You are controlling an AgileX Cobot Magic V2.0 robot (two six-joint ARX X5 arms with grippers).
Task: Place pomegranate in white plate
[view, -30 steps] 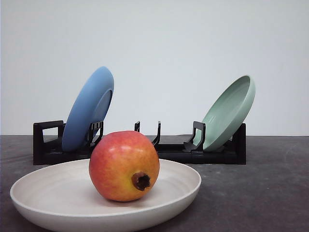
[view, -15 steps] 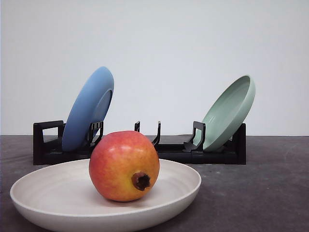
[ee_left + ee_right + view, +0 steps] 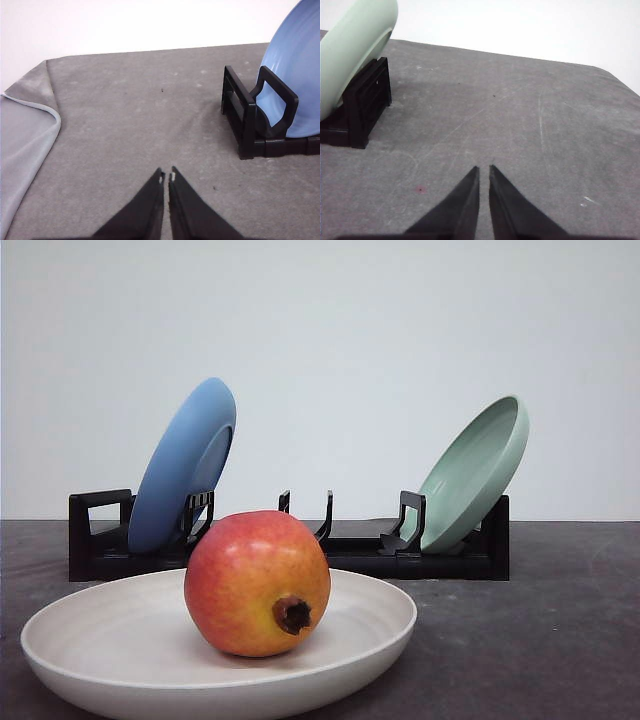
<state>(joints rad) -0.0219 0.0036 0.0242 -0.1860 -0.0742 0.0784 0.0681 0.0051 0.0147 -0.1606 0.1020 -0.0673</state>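
The red-orange pomegranate (image 3: 257, 583) rests inside the white plate (image 3: 90, 640) at the near left of the table, its dark crown nub facing the camera. My left gripper (image 3: 166, 176) is shut with nothing in it, hovering over bare grey cloth beside the rack's blue-plate end. My right gripper (image 3: 484, 169) is shut and empty too, over the grey cloth off the rack's green-plate end. Neither gripper touches the fruit or the plate.
A black dish rack (image 3: 290, 545) stands behind the white plate, holding a tilted blue plate (image 3: 183, 465) at its left and a pale green plate (image 3: 475, 472) at its right. A folded edge of the grey cloth (image 3: 25, 135) lies beside the left gripper.
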